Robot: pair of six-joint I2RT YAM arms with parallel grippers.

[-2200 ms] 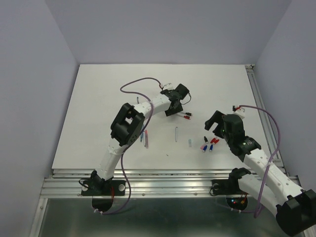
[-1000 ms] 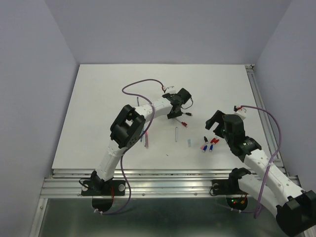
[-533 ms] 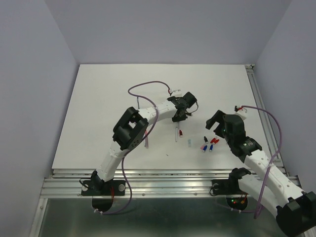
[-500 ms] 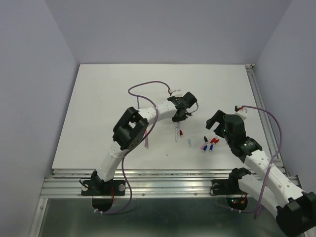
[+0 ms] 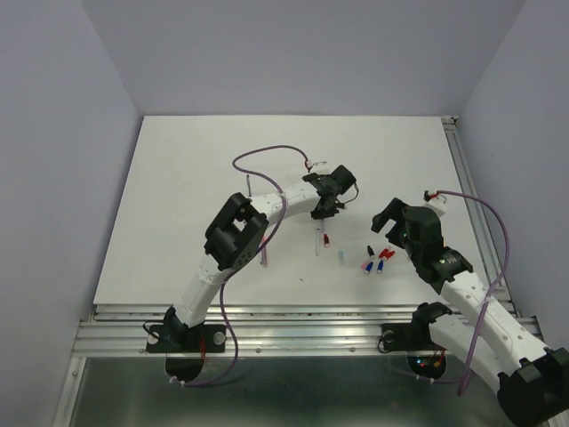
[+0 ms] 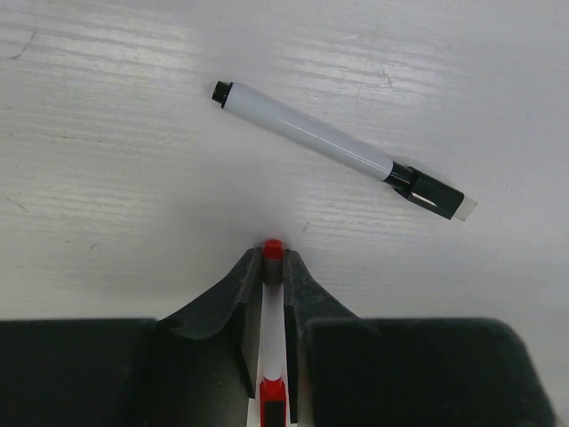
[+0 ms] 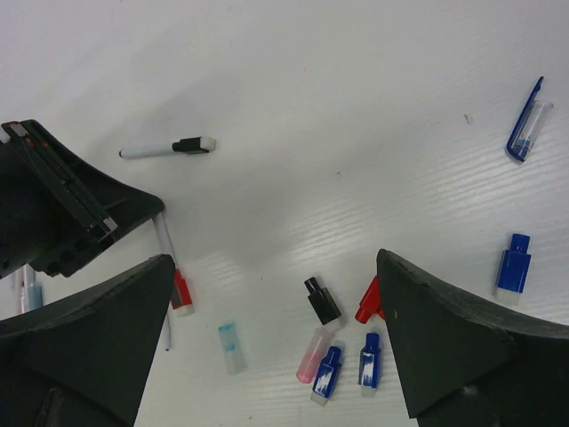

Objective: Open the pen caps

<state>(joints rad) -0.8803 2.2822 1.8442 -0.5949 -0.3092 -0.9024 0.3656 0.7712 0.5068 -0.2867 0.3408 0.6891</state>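
Loose caps [image 7: 323,300], short stubs in black, red and blue, lie clustered near the wide-open right gripper [image 7: 274,260]. The left gripper [image 6: 272,258] seems clamped on a red-tipped pen [image 6: 273,329].

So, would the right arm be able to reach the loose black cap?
Probably yes: the right tool hangs open near the black cap, nothing covers it, though a red cap and pink cap crowd it.
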